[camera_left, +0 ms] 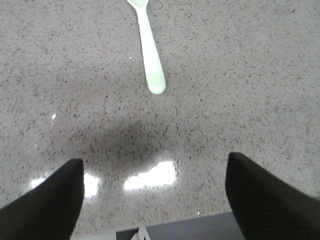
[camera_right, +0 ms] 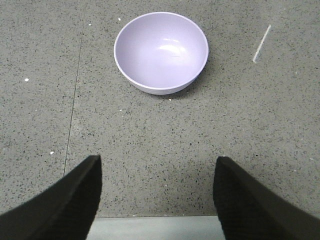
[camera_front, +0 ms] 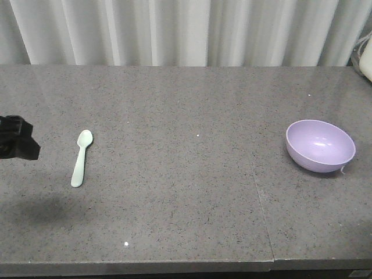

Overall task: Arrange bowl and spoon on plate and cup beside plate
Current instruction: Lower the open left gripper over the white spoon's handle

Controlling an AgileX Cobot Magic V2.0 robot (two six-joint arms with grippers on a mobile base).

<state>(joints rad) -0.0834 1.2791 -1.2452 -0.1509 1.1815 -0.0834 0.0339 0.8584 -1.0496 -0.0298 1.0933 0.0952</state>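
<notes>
Honestly, both tools are spread wide and empty. The left tool [camera_left: 155, 200] hangs short of the pale mint-green plastic spoon [camera_front: 81, 158] on the left of the grey speckled desk [camera_front: 186, 192], and the right tool [camera_right: 157, 195] faces the small round lilac plastic bowl [camera_front: 320, 145] on the right. The spoon lies flat, so fingers could skid off it. No plate or cup in view.

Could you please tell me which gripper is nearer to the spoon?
Left. The left gripper sits just short of the spoon's handle end; the right gripper faces the bowl across the table.

Mint-green spoon [camera_front: 81, 158] lying flat at left – head pointing away, lilac bowl [camera_front: 320, 145] upright, empty, far right
</notes>
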